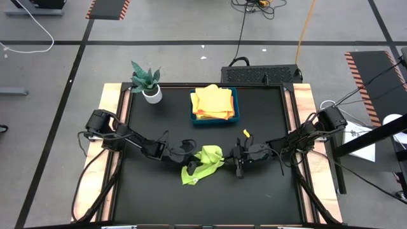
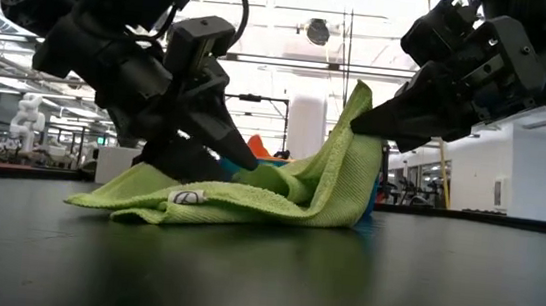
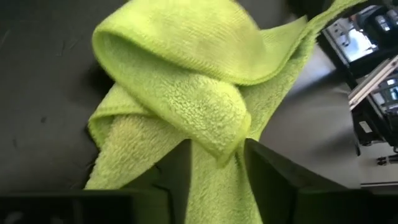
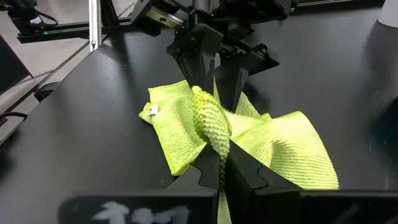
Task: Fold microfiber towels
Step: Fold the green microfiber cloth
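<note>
A lime green microfiber towel lies crumpled at the middle of the black table, with a white tag on its low left part. My left gripper comes from the table's left and is open around a bunched fold of it. My right gripper comes from the right, shut on the towel's raised right end. The towel's left part rests flat on the table. More microfiber towels, yellow and orange, lie stacked in a blue tray. My left gripper has a bunched fold near the towel's middle between its two open fingers, slanting down from the table's left. The fold sits low; the cloth beyond it rests on the table. My right gripper pinches the towel's gathered right end between its two fingers, several layers bunched into a ridge. It comes nearly level from the table's right. That end is lifted above the table, and the cloth slopes down from it to the table top.
The blue tray stands at the table's far edge, a potted plant at the far left corner. A small yellow mark shows on my right gripper. Bare black table top spreads toward the near edge.
</note>
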